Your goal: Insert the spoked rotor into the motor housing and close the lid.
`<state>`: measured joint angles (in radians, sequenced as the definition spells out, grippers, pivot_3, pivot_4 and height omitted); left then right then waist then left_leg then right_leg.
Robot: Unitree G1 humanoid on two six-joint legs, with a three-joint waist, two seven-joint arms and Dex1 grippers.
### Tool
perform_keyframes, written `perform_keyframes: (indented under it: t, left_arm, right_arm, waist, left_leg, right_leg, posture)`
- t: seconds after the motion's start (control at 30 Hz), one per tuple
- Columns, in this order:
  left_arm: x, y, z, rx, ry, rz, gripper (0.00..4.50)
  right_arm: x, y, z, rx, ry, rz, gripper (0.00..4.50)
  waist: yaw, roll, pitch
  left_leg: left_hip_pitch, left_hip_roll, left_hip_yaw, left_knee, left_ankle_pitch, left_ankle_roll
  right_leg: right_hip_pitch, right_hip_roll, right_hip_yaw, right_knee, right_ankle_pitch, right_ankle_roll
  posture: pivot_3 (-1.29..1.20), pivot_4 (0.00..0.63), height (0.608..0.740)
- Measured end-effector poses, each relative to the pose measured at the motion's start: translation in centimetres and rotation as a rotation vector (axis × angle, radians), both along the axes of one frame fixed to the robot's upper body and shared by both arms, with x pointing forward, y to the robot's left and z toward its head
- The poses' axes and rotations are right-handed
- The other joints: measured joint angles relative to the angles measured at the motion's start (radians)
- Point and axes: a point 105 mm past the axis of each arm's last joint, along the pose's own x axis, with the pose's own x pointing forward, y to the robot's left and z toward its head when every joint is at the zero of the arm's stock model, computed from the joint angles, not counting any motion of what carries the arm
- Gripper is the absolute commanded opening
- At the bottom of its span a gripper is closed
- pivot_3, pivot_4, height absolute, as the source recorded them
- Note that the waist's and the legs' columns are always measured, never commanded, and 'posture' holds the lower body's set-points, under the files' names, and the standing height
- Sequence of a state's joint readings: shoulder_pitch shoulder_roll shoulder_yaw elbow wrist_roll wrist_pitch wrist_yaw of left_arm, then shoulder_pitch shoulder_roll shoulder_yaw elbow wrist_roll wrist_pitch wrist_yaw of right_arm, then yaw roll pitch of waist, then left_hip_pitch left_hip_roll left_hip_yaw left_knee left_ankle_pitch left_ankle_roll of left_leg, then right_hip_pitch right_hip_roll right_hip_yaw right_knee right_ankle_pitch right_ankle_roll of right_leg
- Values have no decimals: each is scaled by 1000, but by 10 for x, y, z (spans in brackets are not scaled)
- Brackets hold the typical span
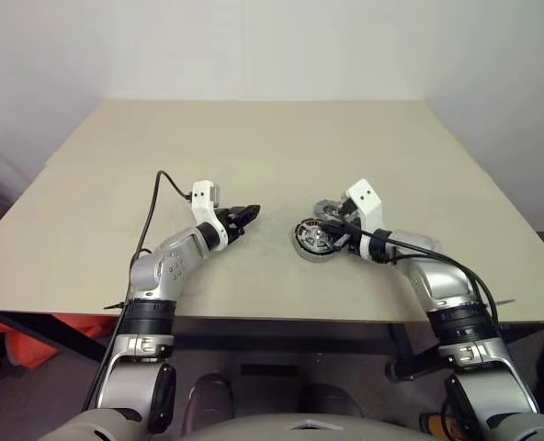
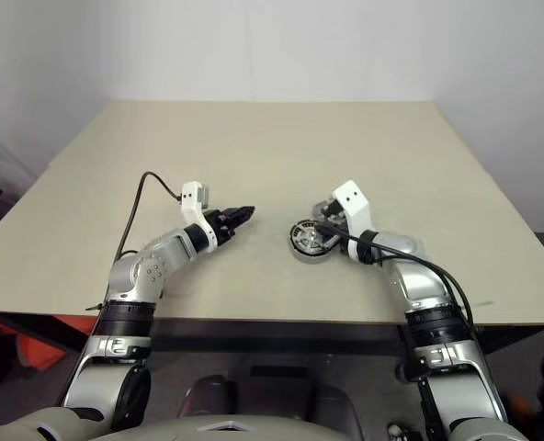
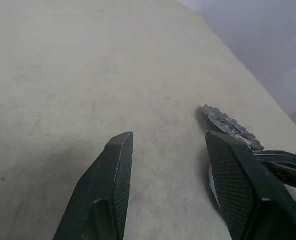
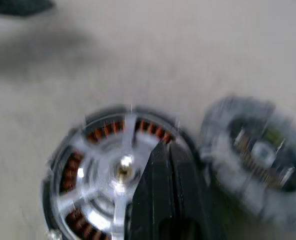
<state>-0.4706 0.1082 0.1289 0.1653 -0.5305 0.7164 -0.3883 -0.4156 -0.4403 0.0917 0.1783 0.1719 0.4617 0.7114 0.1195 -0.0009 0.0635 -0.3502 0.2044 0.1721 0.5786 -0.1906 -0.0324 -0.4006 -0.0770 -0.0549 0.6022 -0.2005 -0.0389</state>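
On the beige desk [image 1: 254, 147], just right of the frame's centre, the small round dark metal motor housing [image 4: 63, 165] with copper-coloured windings lies flat, and the shiny silver spoked rotor [image 4: 113, 175] sits inside it. The dull grey notched-edge lid [image 4: 258, 150] lies just beside the housing on the desk. The right tool [image 4: 160, 165], its black fingers pressed together and empty, rests tip-down over the rotor's rim. Left of centre, the left tool [image 3: 173, 185] hovers half open, holding nothing.
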Motion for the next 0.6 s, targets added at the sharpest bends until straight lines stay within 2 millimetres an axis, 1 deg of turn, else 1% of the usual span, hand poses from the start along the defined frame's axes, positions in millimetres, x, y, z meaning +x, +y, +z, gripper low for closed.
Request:
perform_keyframes:
  t: [0.33, 0.4, 0.53, 0.6]
  left_arm:
    - [-1, 2, -6, 9, 12, 8, 2433]
    - [-1, 2, -8, 10, 18, 9, 2433]
    - [-1, 1, -9, 14, 23, 6, 2433]
    - [-1, 1, -10, 19, 23, 7, 2433]
  right_arm:
    - [1, -1, 4, 11, -18, 5, 0]
    - [0, 3, 13, 31, -43, 25, 0]
    - [-9, 20, 42, 76, -121, 126, 0]
    - [-15, 25, 45, 88, -126, 156, 0]
  waist:
    - [-1, 0, 0]
    - [0, 0, 0]
    - [0, 0, 0]
    - [1, 0, 0]
  left_leg:
    - [-1, 0, 0, 0, 1, -1]
    - [-1, 0, 0, 0, 0, 0]
    - [-2, 0, 0, 0, 0, 0]
    - [-2, 0, 0, 0, 0, 0]
  right_leg:
    - [-1, 0, 0, 1, -1, 2]
    - [-2, 0, 0, 1, -1, 1]
    - [-2, 0, 0, 0, 1, -1]
    - [-2, 0, 0, 0, -1, 1]
  posture:
    - [0, 0, 740]
    - [0, 0, 740]
    - [0, 0, 740]
    - [0, 0, 740]
